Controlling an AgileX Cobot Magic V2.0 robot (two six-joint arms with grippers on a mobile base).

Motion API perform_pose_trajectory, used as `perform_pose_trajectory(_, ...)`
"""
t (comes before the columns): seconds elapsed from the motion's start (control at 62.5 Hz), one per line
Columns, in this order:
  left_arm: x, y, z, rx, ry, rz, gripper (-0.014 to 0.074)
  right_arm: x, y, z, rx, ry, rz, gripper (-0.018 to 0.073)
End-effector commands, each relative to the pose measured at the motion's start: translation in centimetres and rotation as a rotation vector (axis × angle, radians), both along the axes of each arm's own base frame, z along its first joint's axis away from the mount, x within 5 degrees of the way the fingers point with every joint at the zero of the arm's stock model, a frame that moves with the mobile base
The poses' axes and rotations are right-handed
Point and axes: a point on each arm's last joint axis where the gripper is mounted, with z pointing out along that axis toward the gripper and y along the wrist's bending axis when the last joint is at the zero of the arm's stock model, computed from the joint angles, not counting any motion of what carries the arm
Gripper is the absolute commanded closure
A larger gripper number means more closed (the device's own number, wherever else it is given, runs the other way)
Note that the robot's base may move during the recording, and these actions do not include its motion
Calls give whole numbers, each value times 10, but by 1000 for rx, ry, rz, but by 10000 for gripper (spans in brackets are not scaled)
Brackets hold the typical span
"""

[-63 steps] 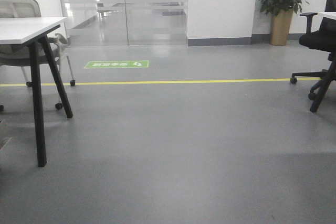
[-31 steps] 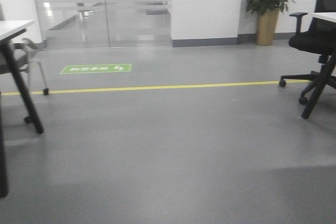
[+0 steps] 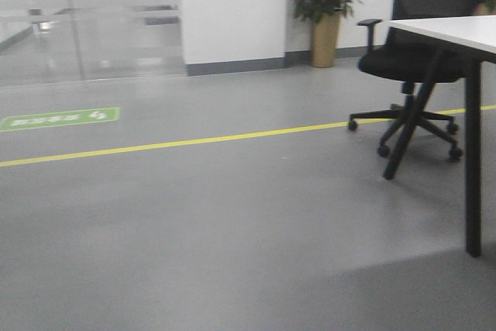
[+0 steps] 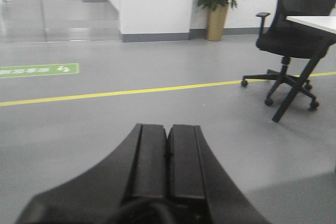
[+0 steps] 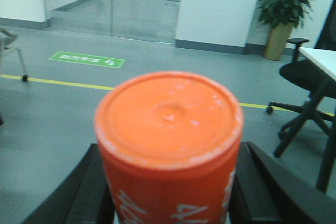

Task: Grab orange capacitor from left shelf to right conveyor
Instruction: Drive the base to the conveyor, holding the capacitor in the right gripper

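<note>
1. We see a smooth grey floor (image 3: 232, 230) with a soft shine. A thin yellow line (image 3: 194, 142) runs across it, and a green floor sign (image 3: 60, 118) lies behind the line, on the left.
2. At the back left stands a glass partition (image 3: 85, 21). Next to it is a white wall (image 3: 232, 5), and a potted plant (image 3: 324, 13) in a tall tan pot stands close to this wall.
3. On the right, a black office chair (image 3: 411, 60) on castors stands at a white desk (image 3: 457, 32) with dark legs.
4. The left gripper (image 4: 168, 161) has its two black fingers pressed together with nothing between them.
5. The right gripper (image 5: 170, 198) pinches the orange capacitor (image 5: 168, 129) from both sides. The capacitor is upright above the floor, its flat top towards the camera and white print partly visible on its side.
</note>
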Motion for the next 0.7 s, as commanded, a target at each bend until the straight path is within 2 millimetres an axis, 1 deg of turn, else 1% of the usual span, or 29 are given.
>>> perform_pose_trajectory(0.0,-1,1,10,-19,-102,2,723,-1,0,17,16,-102,-6,468)
perform_pose_trajectory(0.688,-1,1,10,-19,-102,2,723,-1,0,17,16,-102,-6,468)
